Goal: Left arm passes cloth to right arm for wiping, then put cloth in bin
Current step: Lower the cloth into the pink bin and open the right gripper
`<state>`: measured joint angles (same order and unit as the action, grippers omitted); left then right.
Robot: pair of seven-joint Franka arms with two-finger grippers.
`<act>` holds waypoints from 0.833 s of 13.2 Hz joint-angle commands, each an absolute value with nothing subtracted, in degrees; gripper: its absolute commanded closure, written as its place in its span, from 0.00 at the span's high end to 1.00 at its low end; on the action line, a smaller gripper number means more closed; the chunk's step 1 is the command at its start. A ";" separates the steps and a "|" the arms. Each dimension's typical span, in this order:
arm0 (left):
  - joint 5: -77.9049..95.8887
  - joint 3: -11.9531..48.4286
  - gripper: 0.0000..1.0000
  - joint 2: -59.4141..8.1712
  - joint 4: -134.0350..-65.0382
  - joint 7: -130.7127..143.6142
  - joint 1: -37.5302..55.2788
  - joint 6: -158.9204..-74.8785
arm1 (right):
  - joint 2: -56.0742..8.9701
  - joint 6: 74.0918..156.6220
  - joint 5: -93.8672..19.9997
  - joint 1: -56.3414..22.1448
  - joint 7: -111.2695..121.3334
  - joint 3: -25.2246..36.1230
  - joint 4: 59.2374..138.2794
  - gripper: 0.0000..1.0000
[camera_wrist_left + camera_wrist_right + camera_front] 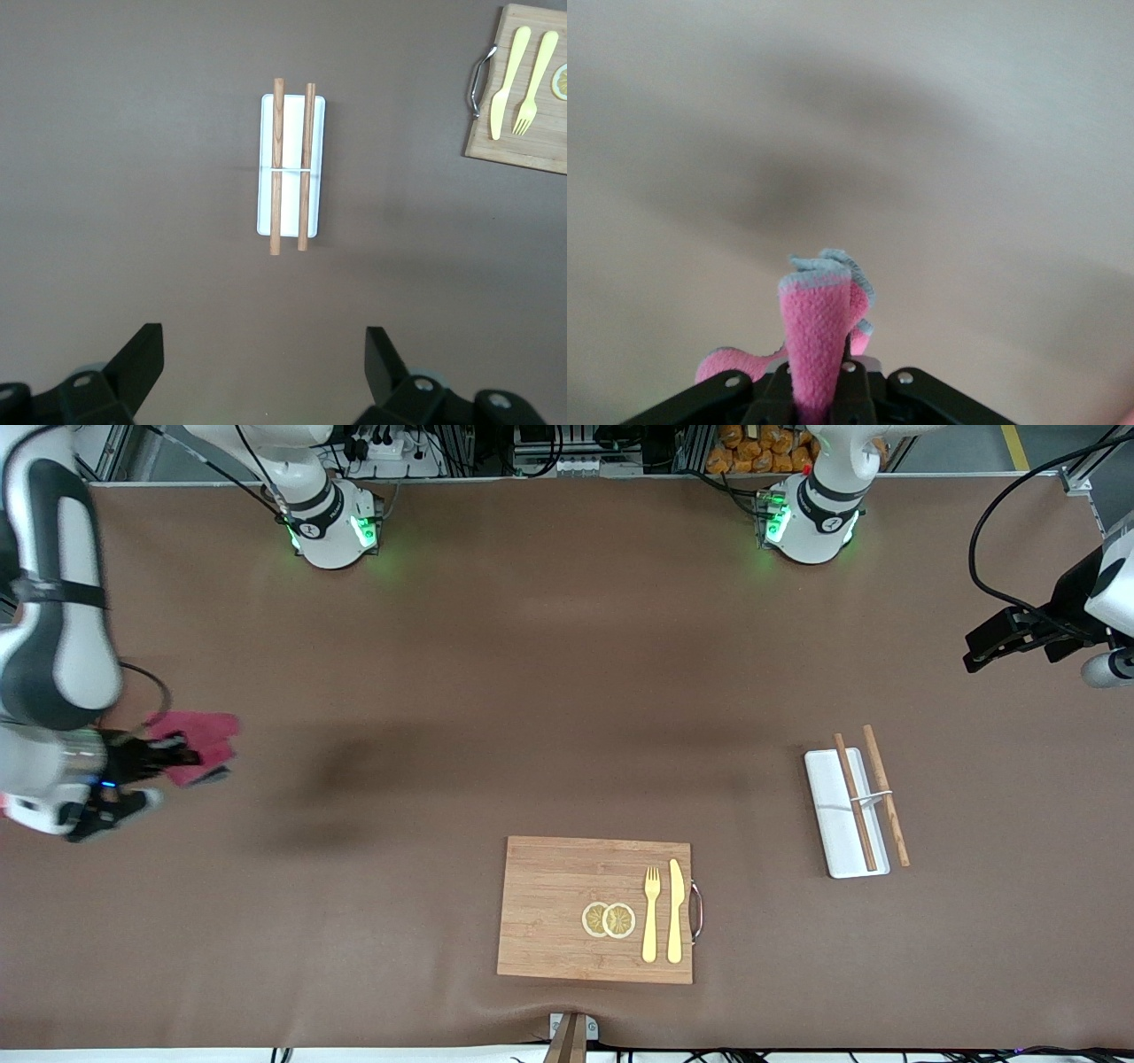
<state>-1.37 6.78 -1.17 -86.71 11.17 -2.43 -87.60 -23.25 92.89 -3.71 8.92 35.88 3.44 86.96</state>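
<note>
My right gripper [182, 757] is up over the table at the right arm's end, shut on the dark pinkish-red cloth [202, 737]. In the right wrist view the cloth [815, 323] stands up from between the closed fingers of the right gripper [819, 390], with a fold hanging to one side. My left gripper [974, 657] is up over the left arm's end of the table, open and empty. In the left wrist view the left gripper [264, 350] has its black fingers [142, 359] wide apart over bare table. The bin is at the right arm's end of the table, mostly hidden behind the arm.
A white tray [828, 828] with two wooden chopsticks [855, 802] lies toward the left arm's end; it also shows in the left wrist view [264, 177]. A wooden cutting board [549, 908] with a fork, a knife and two lemon slices lies near the front edge.
</note>
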 commanded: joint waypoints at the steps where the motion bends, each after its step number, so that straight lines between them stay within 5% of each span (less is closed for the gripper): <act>1: -1.41 6.94 1.00 -0.35 -86.75 10.72 -2.64 -86.66 | -23.98 93.25 4.34 16.94 41.55 2.73 85.27 0.00; 5: -1.32 6.94 1.00 -0.35 -86.57 10.72 -2.64 -85.43 | -28.55 97.19 18.16 24.41 43.24 3.25 80.86 0.00; 11: -1.23 7.38 1.00 -0.35 -86.66 11.34 -2.55 -84.99 | -34.89 115.03 21.36 36.20 49.46 3.25 80.95 0.00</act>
